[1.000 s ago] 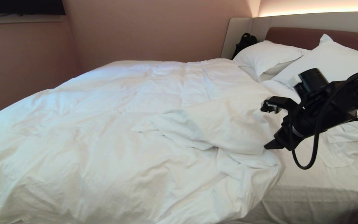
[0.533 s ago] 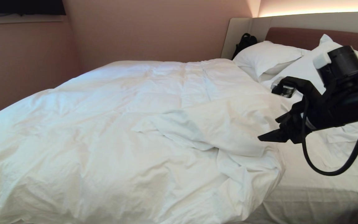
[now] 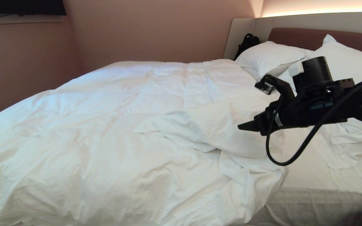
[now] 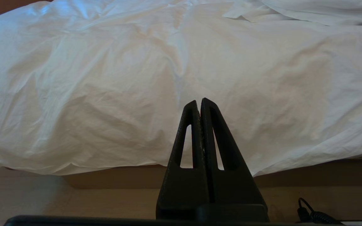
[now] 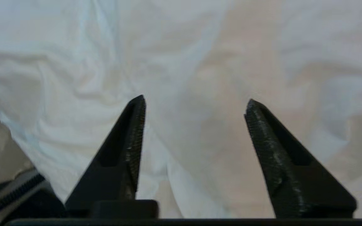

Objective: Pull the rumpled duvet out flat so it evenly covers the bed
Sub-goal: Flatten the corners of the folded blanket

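Head view first: nearest me, the thick white wrinkled cotton duvet (image 3: 105, 135) spills over the close edge of the low white-sheeted bed (image 3: 325, 201), with its right edge bunched into a folded-back heap and bare sheet showing beyond it. Down low by the bed's brown base, the left pincer (image 4: 200, 102) hangs pressed tight together on nothing, pointed at the draped duvet. Farther in, the right pincer (image 3: 247, 126) hovers just above the bunched fold, its two black fingers (image 5: 130, 141) spread well apart with only cloth beneath them and nothing gripped. Behind it lie two plump white pillows (image 3: 272, 58) against the brown and beige padded headboard (image 3: 294, 34), and a small black bag (image 3: 247, 42) sits in the corner.
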`<state>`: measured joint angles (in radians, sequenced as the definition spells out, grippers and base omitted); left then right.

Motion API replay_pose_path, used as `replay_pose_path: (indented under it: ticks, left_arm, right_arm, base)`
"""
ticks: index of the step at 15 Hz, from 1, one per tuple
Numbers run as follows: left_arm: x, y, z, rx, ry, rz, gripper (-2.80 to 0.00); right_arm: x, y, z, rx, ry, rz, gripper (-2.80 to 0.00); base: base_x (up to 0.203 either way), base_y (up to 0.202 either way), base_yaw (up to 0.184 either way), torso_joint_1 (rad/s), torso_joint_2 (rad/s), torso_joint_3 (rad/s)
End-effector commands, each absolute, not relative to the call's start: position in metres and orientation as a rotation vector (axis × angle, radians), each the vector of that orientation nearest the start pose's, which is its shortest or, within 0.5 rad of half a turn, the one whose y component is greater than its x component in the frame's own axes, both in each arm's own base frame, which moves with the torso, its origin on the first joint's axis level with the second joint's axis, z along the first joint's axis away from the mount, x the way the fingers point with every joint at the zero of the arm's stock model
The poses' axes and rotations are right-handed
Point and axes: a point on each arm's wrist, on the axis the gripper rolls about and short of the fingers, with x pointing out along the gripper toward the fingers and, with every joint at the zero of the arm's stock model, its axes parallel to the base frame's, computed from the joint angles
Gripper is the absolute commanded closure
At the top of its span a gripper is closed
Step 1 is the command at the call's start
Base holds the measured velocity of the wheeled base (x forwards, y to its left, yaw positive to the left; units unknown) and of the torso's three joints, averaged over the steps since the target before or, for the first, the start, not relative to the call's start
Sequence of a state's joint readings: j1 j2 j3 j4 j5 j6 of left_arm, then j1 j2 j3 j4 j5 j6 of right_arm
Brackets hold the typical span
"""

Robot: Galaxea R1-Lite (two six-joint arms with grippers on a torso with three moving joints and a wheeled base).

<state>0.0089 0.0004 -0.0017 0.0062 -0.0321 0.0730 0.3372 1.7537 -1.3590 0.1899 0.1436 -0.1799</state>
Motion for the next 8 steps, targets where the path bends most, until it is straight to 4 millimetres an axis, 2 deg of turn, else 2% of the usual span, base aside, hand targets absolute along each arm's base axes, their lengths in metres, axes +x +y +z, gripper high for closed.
replay_pose_path:
  ticks: [1, 2, 5, 8]
  left_arm:
    - [-0.023, -0.001, 0.075, 0.074, 0.004, -0.023, 0.0]
    - [-0.023, -0.001, 0.075, 0.074, 0.004, -0.023, 0.0]
    - [-0.023, -0.001, 0.075, 0.074, 0.004, -0.023, 0.0]
    - [-0.023, -0.001, 0.075, 0.074, 0.004, -0.023, 0.0]
  right_arm:
    - [0.337, 0.122, 0.246, -0.15, 0.355, 0.499, 0.0]
    - [0.343, 0.126, 0.238, -0.153, 0.377, 0.502, 0.0]
    - [0.339, 0.132, 0.237, -0.161, 0.401, 0.518, 0.0]
    - [0.318, 0.144, 0.242, -0.188, 0.492, 0.571, 0.0]
  base:
    - [0.0, 0.0, 0.0, 0.0, 0.0, 0.0]
    - [0.0, 0.0, 0.0, 0.0, 0.0, 0.0]
    - [0.0, 0.0, 0.0, 0.0, 0.0, 0.0]
    - [0.0, 0.0, 0.0, 0.0, 0.0, 0.0]
